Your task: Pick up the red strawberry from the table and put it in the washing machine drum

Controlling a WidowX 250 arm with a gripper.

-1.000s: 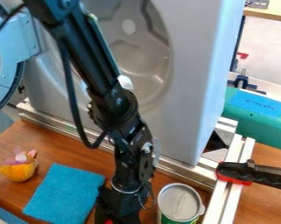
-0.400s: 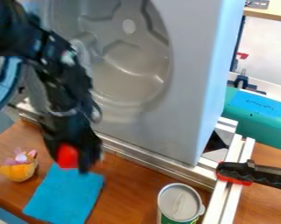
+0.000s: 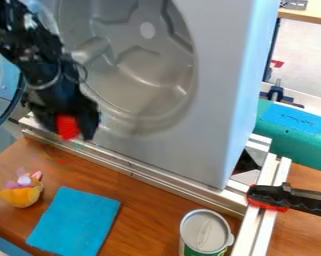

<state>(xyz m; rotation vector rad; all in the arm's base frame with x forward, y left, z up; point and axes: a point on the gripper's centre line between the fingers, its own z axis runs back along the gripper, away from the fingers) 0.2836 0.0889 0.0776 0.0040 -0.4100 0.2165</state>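
1. Tool (image 3: 72, 131) at far left, clenched on a red object (image 3: 67, 127) too blurred to identify.
2. Metal rail (image 3: 156, 176) edges the wooden surface (image 3: 149, 210), which spans between blue cloth (image 3: 74, 220) and can (image 3: 206, 232), near right.
3. Arm (image 3: 28, 45) slants from upper left, its end pointing down.
4. Plush toy (image 3: 22, 191) sits left of the cloth; grey appliance (image 3: 213, 110) stands behind the rail.

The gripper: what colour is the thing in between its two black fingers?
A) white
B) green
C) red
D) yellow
C: a bright red thing shows between the two black fingers of the gripper, up above the little orange toy and the blue cloth.
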